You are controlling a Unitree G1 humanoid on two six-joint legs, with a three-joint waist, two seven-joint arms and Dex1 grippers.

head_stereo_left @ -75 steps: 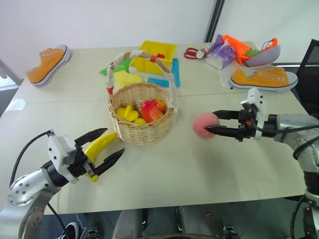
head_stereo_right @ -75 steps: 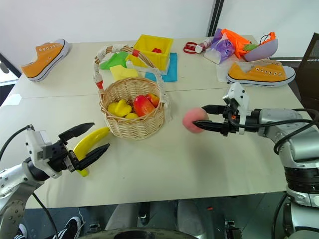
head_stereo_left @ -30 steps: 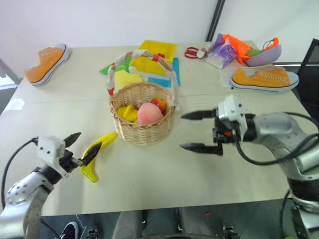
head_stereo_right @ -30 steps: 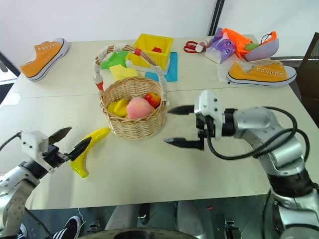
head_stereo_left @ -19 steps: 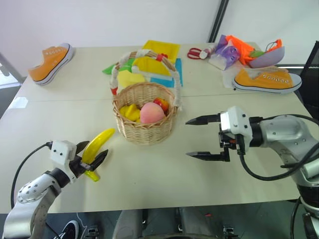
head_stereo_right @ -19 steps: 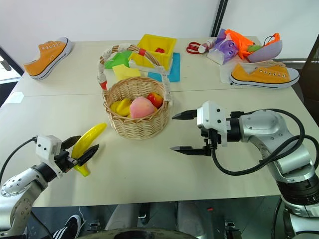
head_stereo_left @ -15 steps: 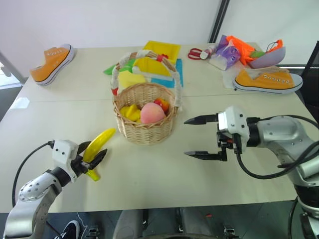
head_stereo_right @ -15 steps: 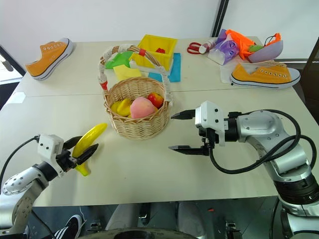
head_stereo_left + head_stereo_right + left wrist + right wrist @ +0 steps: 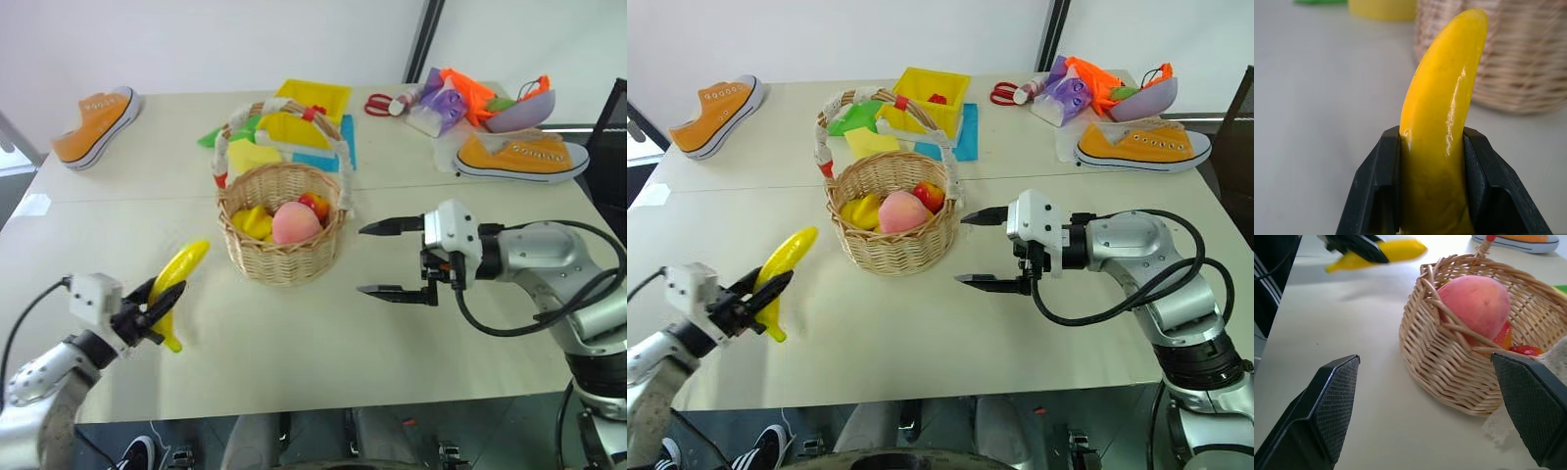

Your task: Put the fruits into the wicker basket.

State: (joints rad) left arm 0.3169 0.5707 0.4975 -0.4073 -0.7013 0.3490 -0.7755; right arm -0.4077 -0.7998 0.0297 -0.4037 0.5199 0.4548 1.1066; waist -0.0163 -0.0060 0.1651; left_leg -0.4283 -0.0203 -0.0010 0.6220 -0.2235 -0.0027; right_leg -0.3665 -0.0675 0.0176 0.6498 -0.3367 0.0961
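left tool [image 9: 155, 305] clamped on banana [image 9: 176, 280], held clear of desk [image 9: 294, 333], left of basket [image 9: 282, 235]. peach [image 9: 291, 222] already in basket among other fruit. right tool [image 9: 392, 258] just right of basket, fingers wide apart, empty. left to do: banana into basket.

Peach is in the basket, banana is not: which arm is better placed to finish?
Left. The left gripper is shut on the banana, beside the wicker basket. The right gripper is open and empty.
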